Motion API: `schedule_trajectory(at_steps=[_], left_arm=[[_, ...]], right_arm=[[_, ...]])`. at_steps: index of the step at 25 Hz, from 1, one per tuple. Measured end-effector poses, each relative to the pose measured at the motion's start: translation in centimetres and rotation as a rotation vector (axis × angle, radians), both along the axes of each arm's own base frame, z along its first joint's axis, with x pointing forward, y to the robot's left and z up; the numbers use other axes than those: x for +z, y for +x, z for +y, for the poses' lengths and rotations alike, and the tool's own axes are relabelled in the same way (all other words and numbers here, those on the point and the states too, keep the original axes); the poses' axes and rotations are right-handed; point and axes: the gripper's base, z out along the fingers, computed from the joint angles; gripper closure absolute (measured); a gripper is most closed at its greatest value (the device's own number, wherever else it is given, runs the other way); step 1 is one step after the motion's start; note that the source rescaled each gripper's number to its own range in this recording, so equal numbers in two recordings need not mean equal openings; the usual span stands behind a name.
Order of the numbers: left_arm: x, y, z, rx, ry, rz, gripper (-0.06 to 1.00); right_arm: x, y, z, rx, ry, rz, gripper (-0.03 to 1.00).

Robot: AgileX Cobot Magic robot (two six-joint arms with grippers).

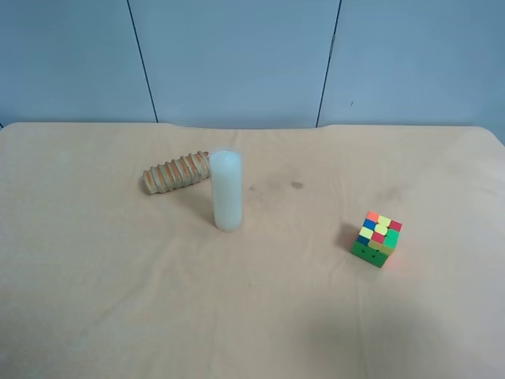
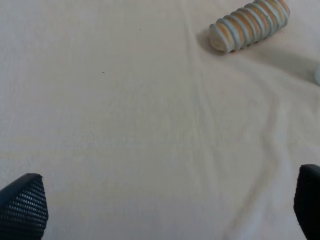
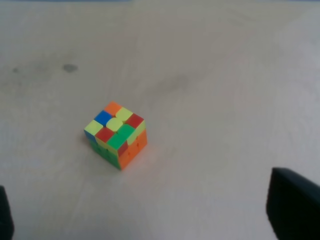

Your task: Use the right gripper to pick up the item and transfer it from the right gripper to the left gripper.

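Note:
A multicoloured puzzle cube (image 1: 376,238) sits on the tan tablecloth at the exterior high view's right. It also shows in the right wrist view (image 3: 117,134). My right gripper (image 3: 149,210) is open and empty, well short of the cube, with only its dark fingertips (image 3: 292,202) at the frame's edges. My left gripper (image 2: 165,202) is open and empty over bare cloth, its fingertips (image 2: 23,206) apart. Neither arm shows in the exterior high view.
A white upright cylinder (image 1: 226,190) stands near the table's middle. A ridged brown-and-cream roll (image 1: 177,172) lies just behind it, also in the left wrist view (image 2: 250,24). A small dark stain (image 1: 297,185) marks the cloth. Blue wall panels stand behind the table.

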Motion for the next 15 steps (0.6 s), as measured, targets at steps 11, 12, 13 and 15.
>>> schedule_trajectory(at_steps=[11, 12, 13, 15], left_arm=[[0.0, 0.0, 0.0, 0.000, 0.000, 0.000, -0.06], [0.0, 0.0, 0.0, 0.000, 0.000, 0.000, -0.06], [0.0, 0.0, 0.0, 0.000, 0.000, 0.000, -0.06], [0.0, 0.0, 0.0, 0.000, 0.000, 0.000, -0.06]], right_arm=[[5.9, 7.3, 1.1, 0.042, -0.090, 0.269, -0.03], [6.4, 8.5, 1.3, 0.060, -0.115, 0.295, -0.03], [6.8, 10.1, 1.5, 0.081, -0.143, 0.331, -0.03], [7.0, 13.4, 2.0, 0.129, -0.195, 0.410, -0.03]])
